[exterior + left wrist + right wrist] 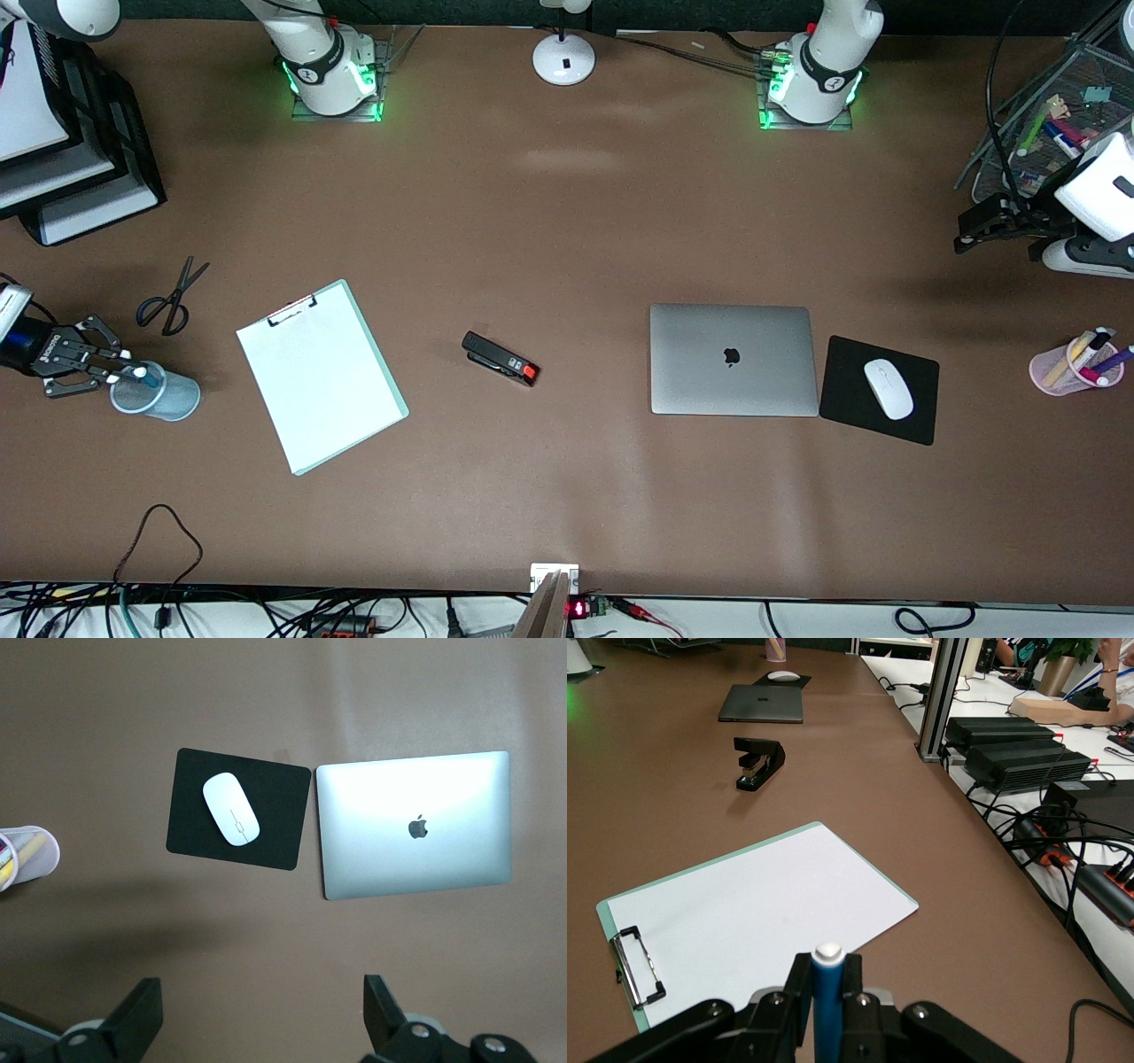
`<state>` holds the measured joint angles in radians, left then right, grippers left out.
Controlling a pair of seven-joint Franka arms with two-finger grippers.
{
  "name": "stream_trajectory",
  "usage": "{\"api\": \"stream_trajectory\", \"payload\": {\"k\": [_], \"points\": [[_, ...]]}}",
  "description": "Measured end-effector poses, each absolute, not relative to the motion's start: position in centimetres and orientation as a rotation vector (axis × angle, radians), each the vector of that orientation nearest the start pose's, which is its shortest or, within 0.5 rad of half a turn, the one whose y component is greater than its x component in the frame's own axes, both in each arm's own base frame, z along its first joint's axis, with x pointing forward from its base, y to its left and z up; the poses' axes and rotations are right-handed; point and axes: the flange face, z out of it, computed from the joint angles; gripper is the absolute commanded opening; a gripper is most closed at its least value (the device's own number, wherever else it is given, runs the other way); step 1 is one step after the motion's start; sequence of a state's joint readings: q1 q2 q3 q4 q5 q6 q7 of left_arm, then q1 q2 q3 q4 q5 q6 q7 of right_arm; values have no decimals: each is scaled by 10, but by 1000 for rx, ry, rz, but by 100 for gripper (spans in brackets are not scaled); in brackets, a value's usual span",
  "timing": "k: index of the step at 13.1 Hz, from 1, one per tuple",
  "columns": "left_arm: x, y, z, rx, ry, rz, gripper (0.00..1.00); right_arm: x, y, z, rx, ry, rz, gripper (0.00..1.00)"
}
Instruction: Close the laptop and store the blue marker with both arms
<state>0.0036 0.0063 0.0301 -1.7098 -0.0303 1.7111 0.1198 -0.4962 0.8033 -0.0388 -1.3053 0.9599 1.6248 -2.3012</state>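
While gripping blue marker [828,992], right tool [113,370] over cup [168,400].

The laptop [733,359] is shown closed, just beside the mouse pad [912,422], on which the mouse [888,388] lies. The stapler [500,358] is placed between laptop and clipboard [321,375]. The blue marker [142,374] is held over the cup [159,395] at the right arm's end.

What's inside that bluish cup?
The blue marker, gripped by the right gripper, pokes into the cup. Its lower end is hidden; nothing else shows inside.
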Motion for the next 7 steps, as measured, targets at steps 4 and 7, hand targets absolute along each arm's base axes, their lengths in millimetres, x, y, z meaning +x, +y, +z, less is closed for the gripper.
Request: {"api": "stream_trajectory", "payload": {"k": [4,7], "points": [[564,15,567,-3169,134,4,100,662,-295,251,-1764,-1584,-1061,6],[564,15,567,-3169,134,4,100,662,-298,236,-1766,-1570,-1057,6]]}}
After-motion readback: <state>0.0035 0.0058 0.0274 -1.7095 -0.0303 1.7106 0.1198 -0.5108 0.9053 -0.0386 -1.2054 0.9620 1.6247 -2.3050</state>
